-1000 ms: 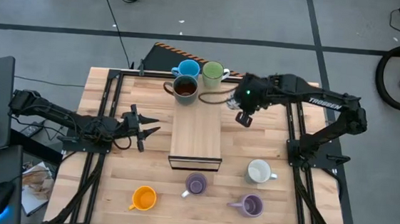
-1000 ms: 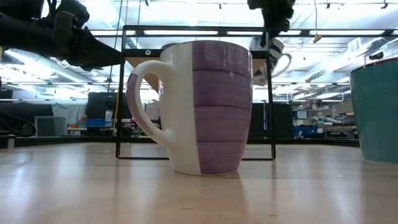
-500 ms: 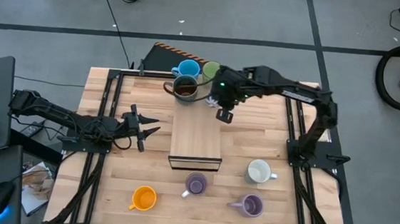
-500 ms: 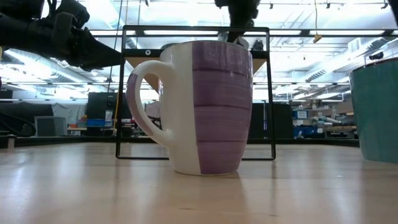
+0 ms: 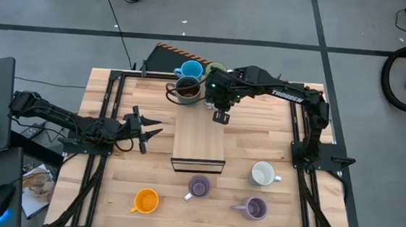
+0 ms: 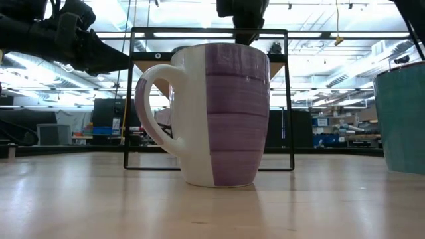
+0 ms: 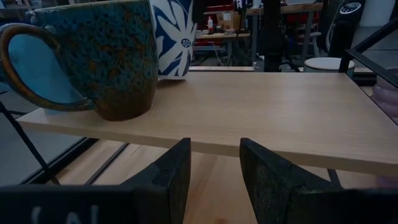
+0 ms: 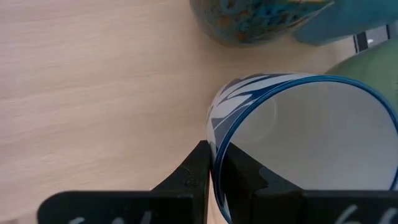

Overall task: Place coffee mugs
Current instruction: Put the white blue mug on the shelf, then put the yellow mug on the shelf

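Observation:
My right gripper (image 5: pixel 219 104) reaches over the far end of the wooden riser (image 5: pixel 199 138) and is shut on a white mug with a blue flower pattern (image 8: pixel 298 143), also seen past the left gripper (image 7: pixel 175 37). Beside it stand the dark brown speckled mug (image 5: pixel 187 88), the blue mug (image 5: pixel 190 70) and the green mug (image 5: pixel 216 68), which is half hidden by the arm. On the near table stand a white mug (image 5: pixel 262 174), two lavender mugs (image 5: pixel 198 187) (image 5: pixel 254 207) and an orange mug (image 5: pixel 145 200). My left gripper (image 5: pixel 147 129) waits open at the riser's left. My right gripper holds the white-and-blue mug by its rim (image 8: pixel 213 155), one finger inside the mug and one outside on its wall. The fingers (image 8: pixel 198 171) come from above, pointing down. The mug stays upright beside the speckled mug (image 8: pixel 261 18); whether its base rests on the riser, I cannot tell.
A black frame (image 5: pixel 108 113) runs along the table's left and right sides and stands across it in the low view (image 6: pixel 206 32). The near lavender mug (image 6: pixel 219 113) fills that view. The riser's middle and near end (image 7: pixel 280 106) are bare wood.
My right gripper has carried the white-and-blue mug toward the table's left, from right of the riser to above its far end beside the dark brown mug. In the low view the mug has passed behind the lavender mug. The left arm has kept still.

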